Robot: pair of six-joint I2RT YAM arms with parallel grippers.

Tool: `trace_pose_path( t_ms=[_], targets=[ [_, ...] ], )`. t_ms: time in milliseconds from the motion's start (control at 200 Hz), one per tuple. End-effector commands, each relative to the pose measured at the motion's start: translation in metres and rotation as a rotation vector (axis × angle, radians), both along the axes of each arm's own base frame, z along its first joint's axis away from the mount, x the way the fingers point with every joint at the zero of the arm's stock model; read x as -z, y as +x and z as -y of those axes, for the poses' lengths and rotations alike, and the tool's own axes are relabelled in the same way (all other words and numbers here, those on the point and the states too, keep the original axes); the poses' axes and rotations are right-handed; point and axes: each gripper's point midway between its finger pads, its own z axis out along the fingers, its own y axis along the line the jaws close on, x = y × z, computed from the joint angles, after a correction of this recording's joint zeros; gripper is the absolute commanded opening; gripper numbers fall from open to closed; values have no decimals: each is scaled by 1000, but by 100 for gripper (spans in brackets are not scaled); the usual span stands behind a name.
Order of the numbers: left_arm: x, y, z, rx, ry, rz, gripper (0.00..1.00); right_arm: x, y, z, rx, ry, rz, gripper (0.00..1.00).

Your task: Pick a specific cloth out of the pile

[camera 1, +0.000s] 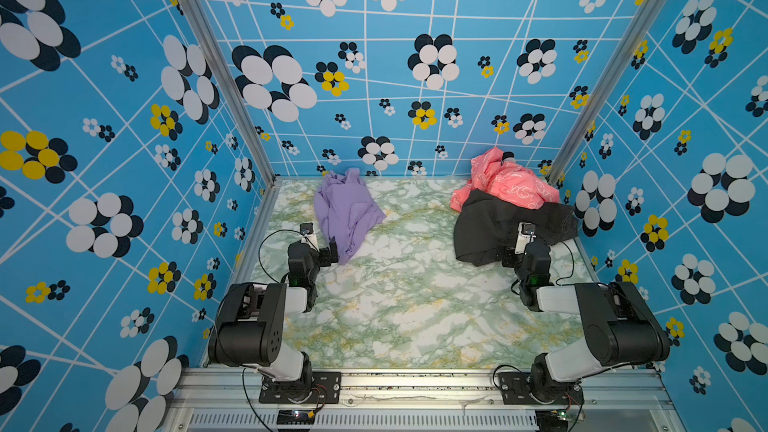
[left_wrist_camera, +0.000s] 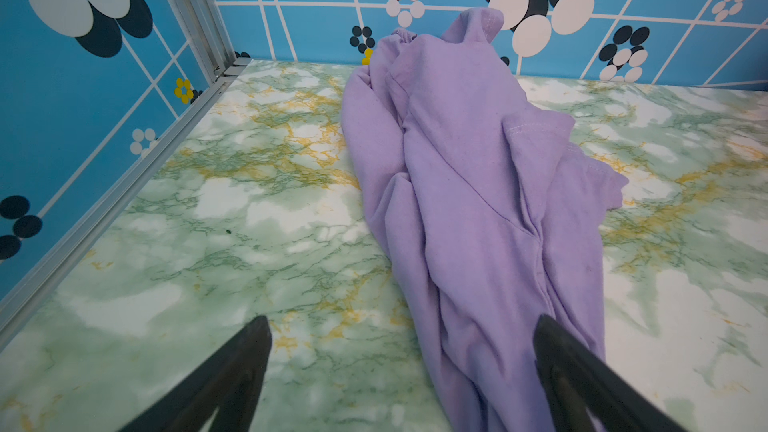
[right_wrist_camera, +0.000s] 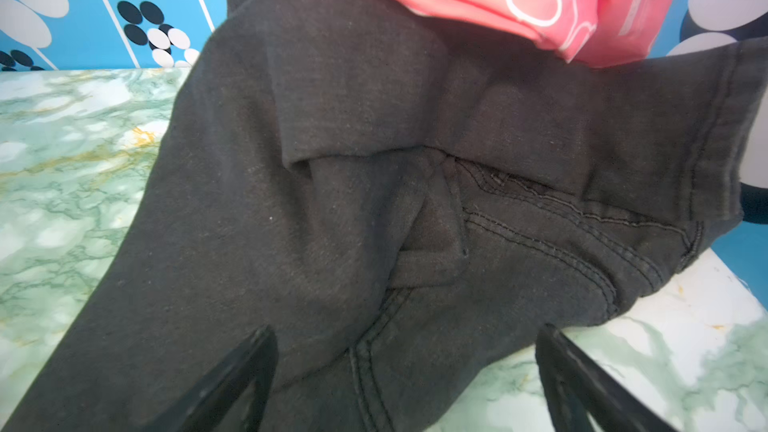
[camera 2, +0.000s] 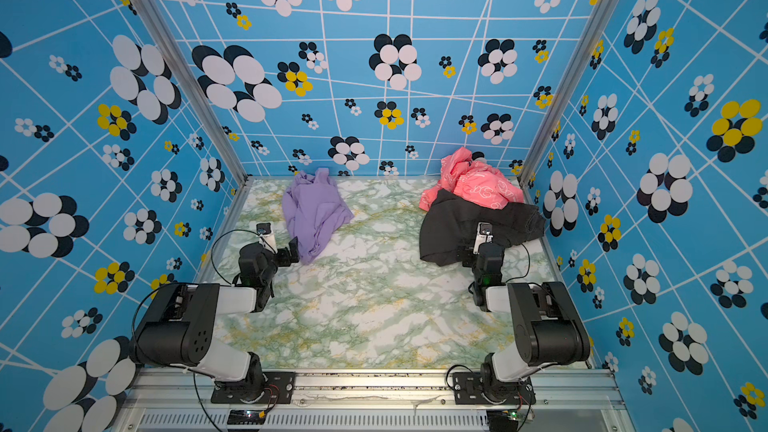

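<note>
Left fingers (left_wrist_camera: 577,376) are spread wide with nothing pinched, and the near tail of the lavender cloth (left_wrist_camera: 478,201) lies loose between them. Right fingers (right_wrist_camera: 232,380) are gaping as well, low over the black cloth (right_wrist_camera: 332,160) and gripping nothing.

Take the scene from the biggest thing down. The marbled green table (camera 1: 415,305) is mostly bare through the middle. The pile (camera 1: 511,209) sits in the far right corner, with the black cloth sprawled toward the right arm and the pink cloth (camera 1: 507,184) with white prints heaped on its far edge. Well apart from all that, on the far left, the lavender cloth lies on its own as a long rumpled strip. Its far end is bunched at the back wall (camera 1: 374,76) and its narrow end points at the left arm. To my eye it is already clear of the heap.

It looks soft, light and limp, so it will sag and trail from wherever it is lifted. I wouldn't call it slippery or fragile. A flat spot would give the fingers little to bite on. I'd go for a raised fold along the ridge, or that narrow near tail (camera 1: 345,253). The smallest detail is a stitched hem (left_wrist_camera: 536,128), a firmer edge to nip.
</note>
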Motion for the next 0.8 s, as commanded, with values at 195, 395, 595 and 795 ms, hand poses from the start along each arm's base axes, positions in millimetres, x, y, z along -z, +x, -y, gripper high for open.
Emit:
trace_pose_path(
  t_ms=[195,395,595,795],
  targets=[
    [3,1,0,2,23,-2,99,-5,2,5,27,3,26,99],
    [2,1,0,2,24,3,99,-5,2,5,27,4,25,99],
    [2,1,0,1,24,1,99,-5,2,5,27,4,23,99],
    [2,1,1,3,24,1,99,-5,2,5,27,3,24,99]
  ],
)
